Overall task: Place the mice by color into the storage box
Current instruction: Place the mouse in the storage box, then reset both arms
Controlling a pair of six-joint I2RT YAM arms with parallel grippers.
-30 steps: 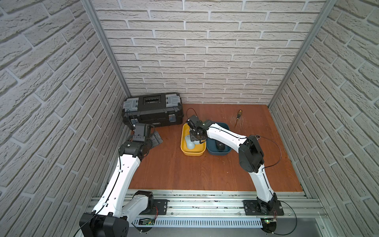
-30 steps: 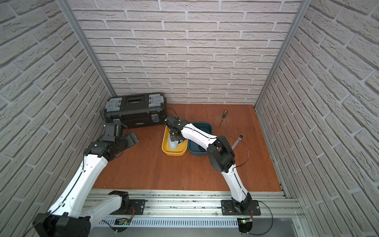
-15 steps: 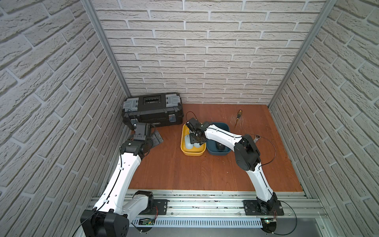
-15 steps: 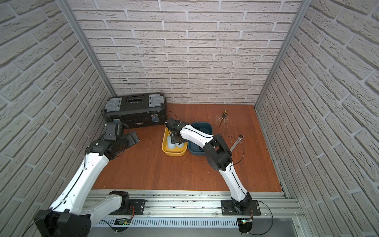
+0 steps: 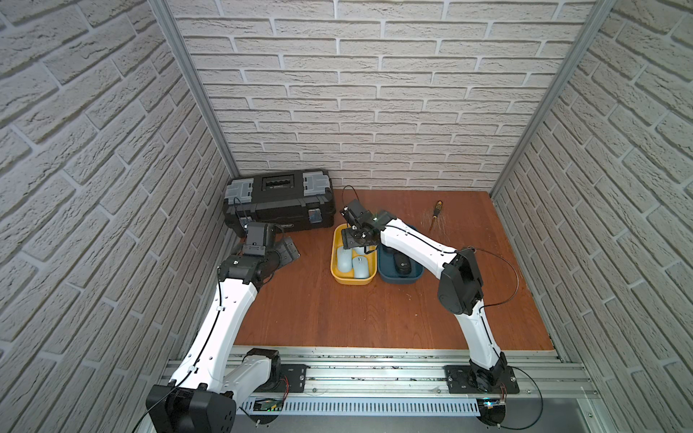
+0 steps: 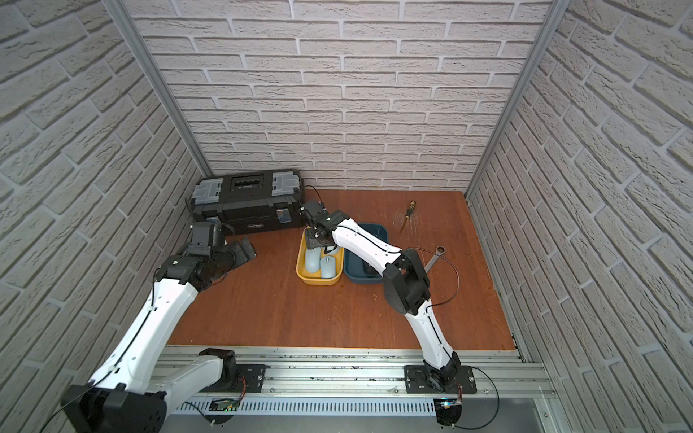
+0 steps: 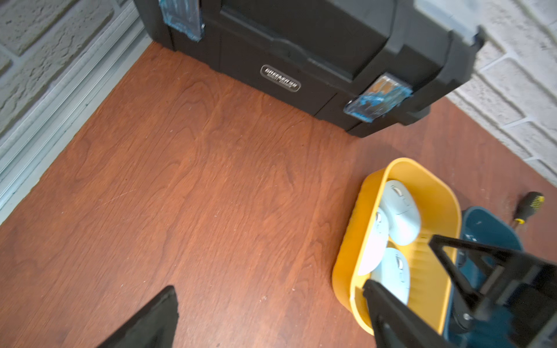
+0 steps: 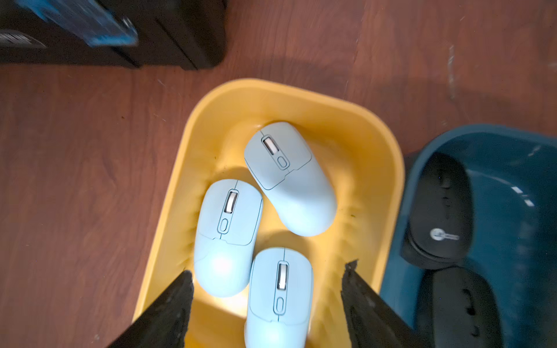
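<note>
Right wrist: three blue mice [image 8: 229, 235] (untouched) beneath parted right gripper [image 8: 266, 289].

Both arms rose from bases on the rail at the 6 o'clock edge, as seen in both top views. The white-and-black left arm [image 5: 228, 303] leaned toward 1 o'clock, its wrist bent toward 3 o'clock; the black left parallel gripper [image 5: 287, 253] stood with jaws spread wide and held nothing. The white-and-black right arm [image 5: 465, 300] rose to a black elbow, then reached toward 10 o'clock. Its black right parallel gripper [image 8: 266, 289] pointed downward, fingers [image 8: 168, 310] parted and gripping nothing.
</note>
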